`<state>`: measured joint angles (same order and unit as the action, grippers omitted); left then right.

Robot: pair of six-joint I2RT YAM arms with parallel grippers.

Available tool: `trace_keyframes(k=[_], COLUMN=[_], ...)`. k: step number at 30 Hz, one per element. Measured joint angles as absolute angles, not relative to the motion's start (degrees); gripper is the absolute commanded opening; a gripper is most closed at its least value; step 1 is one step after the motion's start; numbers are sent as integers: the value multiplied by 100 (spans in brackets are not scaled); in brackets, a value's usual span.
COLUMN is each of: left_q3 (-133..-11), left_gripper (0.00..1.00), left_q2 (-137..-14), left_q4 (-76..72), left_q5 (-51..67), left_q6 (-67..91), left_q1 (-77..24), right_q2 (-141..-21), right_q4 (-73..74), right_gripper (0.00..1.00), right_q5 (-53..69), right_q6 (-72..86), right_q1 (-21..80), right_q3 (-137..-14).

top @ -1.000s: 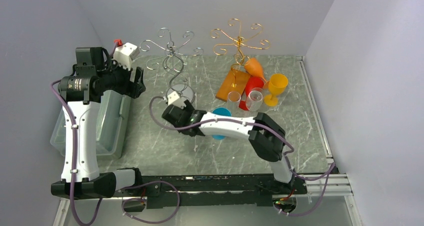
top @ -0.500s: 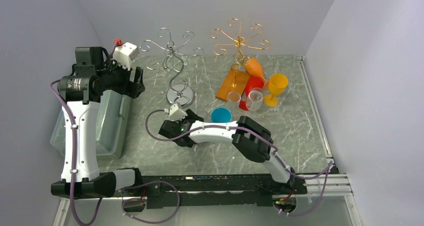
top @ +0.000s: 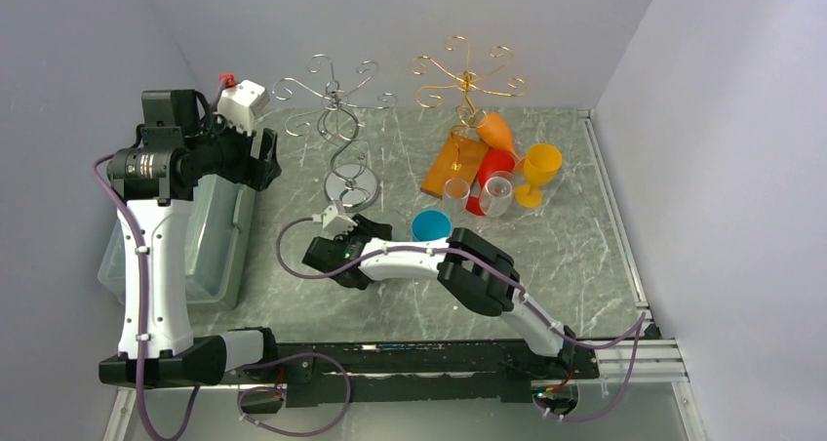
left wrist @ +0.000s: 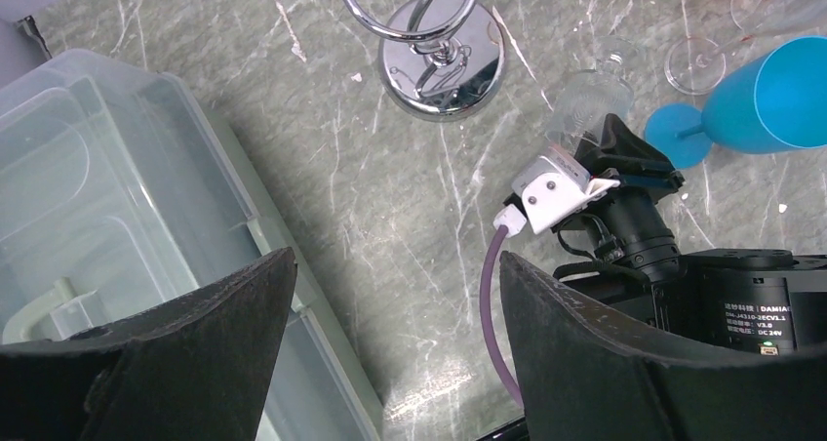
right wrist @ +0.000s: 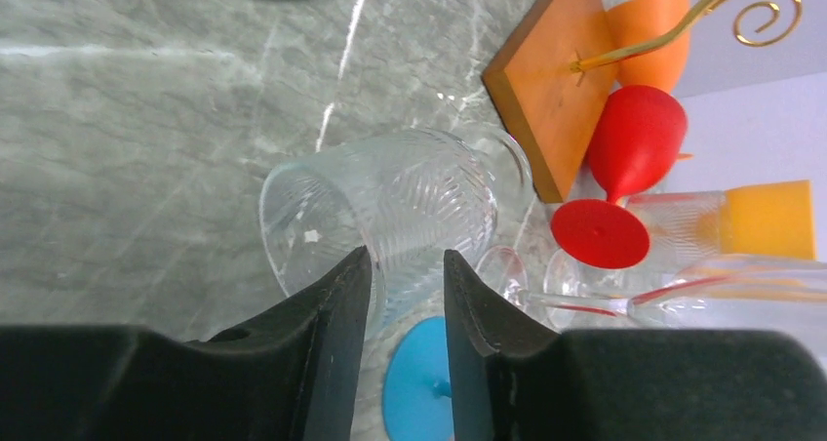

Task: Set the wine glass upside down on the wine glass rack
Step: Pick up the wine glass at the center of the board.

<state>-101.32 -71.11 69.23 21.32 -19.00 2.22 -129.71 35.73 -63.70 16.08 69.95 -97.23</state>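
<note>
A clear ribbed wine glass [right wrist: 410,192] lies on its side on the marble table, rim toward my right wrist camera; it also shows in the left wrist view [left wrist: 585,100]. My right gripper [right wrist: 405,256] [top: 363,228] is low over it, jaws narrowed to a small gap with the glass wall showing between them. I cannot make out whether the pads touch it. My left gripper [left wrist: 398,258] [top: 268,158] hangs open and holds nothing, above the bin's edge. A silver wire rack [top: 336,95] with a round base [left wrist: 444,65] stands behind the glass. A gold rack [top: 466,70] stands on an orange board [right wrist: 556,80].
A blue glass [top: 431,224] stands beside my right arm. By the orange board are red [top: 495,168], orange [top: 497,129], yellow [top: 539,168] and two clear glasses [top: 497,192]. A clear plastic bin [top: 210,236] sits at the left table edge.
My right gripper has turned and come lower and its jaws have narrowed around the clear glass. The left arm has stayed put.
</note>
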Motion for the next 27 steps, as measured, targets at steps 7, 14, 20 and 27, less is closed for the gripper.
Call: trace_keyframes(k=[7, 14, 20, 27], left_q3=[-10132, -10278, -10549, -10475], left_gripper=[82, 83, 83, 85], left_q2=[-7116, -7150, -7177, -7137], left_q4=[6978, 7078, 7297, 7616], left_q5=[2112, 2088, 2132, 2443], left_q6=[-1900, -1905, -1925, -2032], left_q1=[222, 222, 222, 222], right_q2=[-12975, -12761, -11852, -9983], right_q4=[3454, 2626, 1920, 1752], right_gripper=[5, 0, 0, 0], right_q5=[-6982, -7579, -6949, -5474], right_q6=[1343, 443, 5, 69], right_q1=[7002, 7022, 7238, 7999], right_q3=[-9415, -8831, -8079, -7734])
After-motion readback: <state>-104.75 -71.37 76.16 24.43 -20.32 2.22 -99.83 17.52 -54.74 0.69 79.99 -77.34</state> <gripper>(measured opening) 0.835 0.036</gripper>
